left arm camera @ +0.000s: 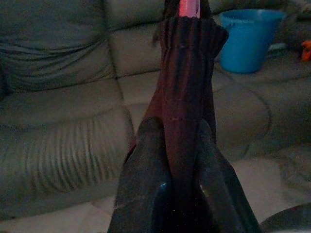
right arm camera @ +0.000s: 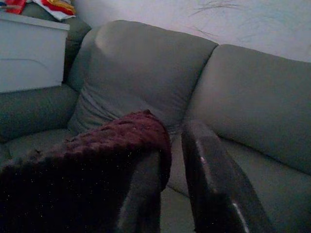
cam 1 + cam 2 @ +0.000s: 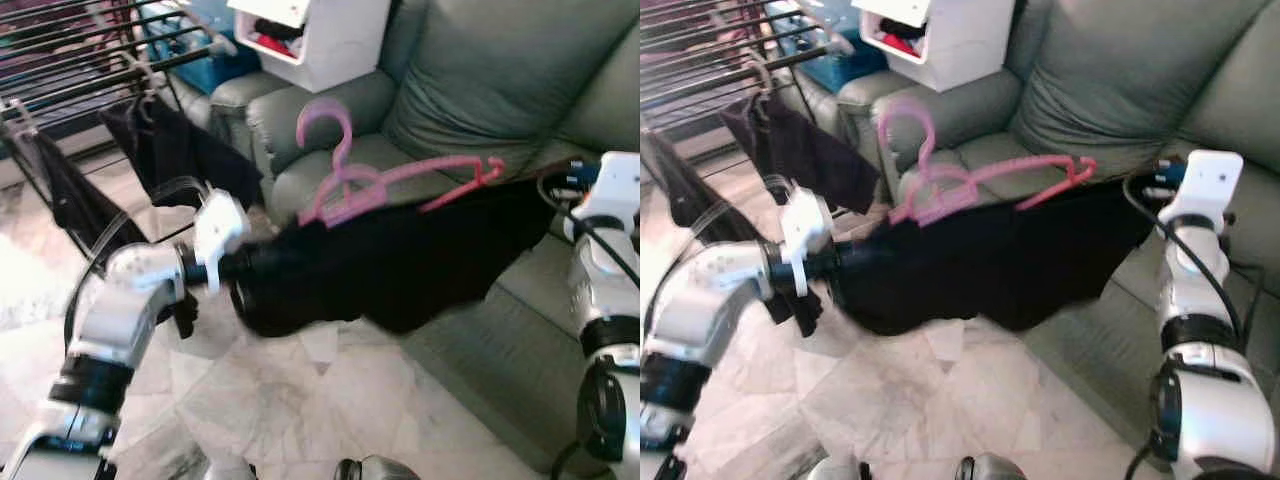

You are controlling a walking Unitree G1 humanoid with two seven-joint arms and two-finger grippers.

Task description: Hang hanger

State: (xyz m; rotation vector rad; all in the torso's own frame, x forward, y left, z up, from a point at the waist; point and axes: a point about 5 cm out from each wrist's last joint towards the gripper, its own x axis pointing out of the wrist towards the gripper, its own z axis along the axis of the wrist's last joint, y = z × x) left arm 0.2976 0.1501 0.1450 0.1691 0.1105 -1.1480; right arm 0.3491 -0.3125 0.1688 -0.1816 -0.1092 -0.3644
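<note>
Left tool (image 1: pixel 176 160) grips dark garment (image 3: pixel 400 260) below pink hanger (image 3: pixel 385 180).

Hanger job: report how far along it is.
Done: the dark garment is partly on the pink hanger. In hand: the left gripper is shut on the garment's edge, and the right gripper is at its far end over the green sofa, with cloth against one finger. Left: the hanger's hook hangs free; it must still go onto the drying rack beside the other dark clothes.
</note>
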